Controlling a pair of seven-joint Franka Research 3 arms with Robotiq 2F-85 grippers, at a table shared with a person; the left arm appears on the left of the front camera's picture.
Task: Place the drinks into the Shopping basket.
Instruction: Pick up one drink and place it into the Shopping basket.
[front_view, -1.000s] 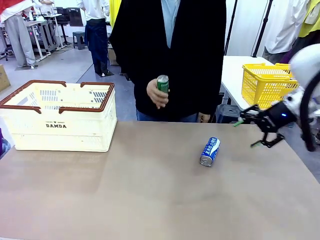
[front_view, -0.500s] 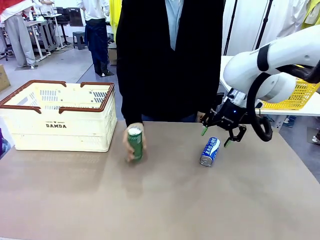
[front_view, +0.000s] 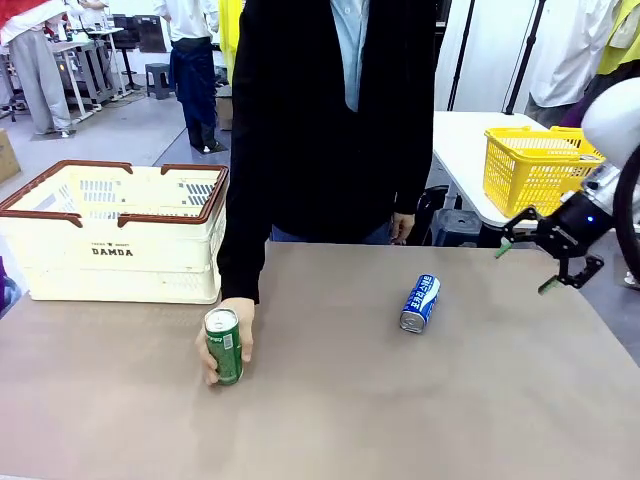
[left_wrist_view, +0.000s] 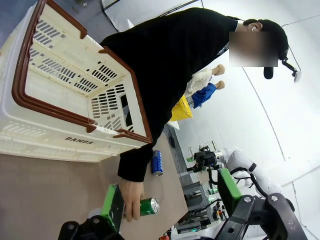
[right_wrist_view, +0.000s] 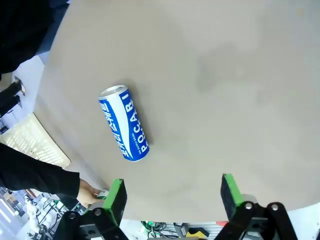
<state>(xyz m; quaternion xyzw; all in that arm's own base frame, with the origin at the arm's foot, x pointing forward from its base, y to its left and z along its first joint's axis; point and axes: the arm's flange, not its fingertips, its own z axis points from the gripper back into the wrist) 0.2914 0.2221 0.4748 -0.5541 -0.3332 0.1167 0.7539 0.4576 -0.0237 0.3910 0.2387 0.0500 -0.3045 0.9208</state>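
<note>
A person's hand (front_view: 235, 335) holds the green can (front_view: 223, 346) upright on the table, in front of the Shopping basket (front_view: 115, 232). That cream basket with a brown rim stands at the table's far left. The blue can (front_view: 419, 303) lies on its side right of the middle. My right gripper (front_view: 525, 268) hangs open above the table near its right edge, well to the right of the blue can. In its wrist view the blue can (right_wrist_view: 124, 123) lies ahead of the open right gripper (right_wrist_view: 172, 192). My left gripper (left_wrist_view: 167, 185) is open, looking past the basket (left_wrist_view: 75, 107) at the green can (left_wrist_view: 148, 206).
A smaller yellow basket (front_view: 535, 165) sits on a white table at the back right. The person in a dark top (front_view: 330, 120) stands at the table's far edge, one arm reaching down to the table. Bare tabletop (front_view: 330, 410) spreads between the cans and the near edge.
The person's hand brought the green can down from chest height onto the table, nearer and to the left. My right gripper swung in toward the blue can, then drew back right.
</note>
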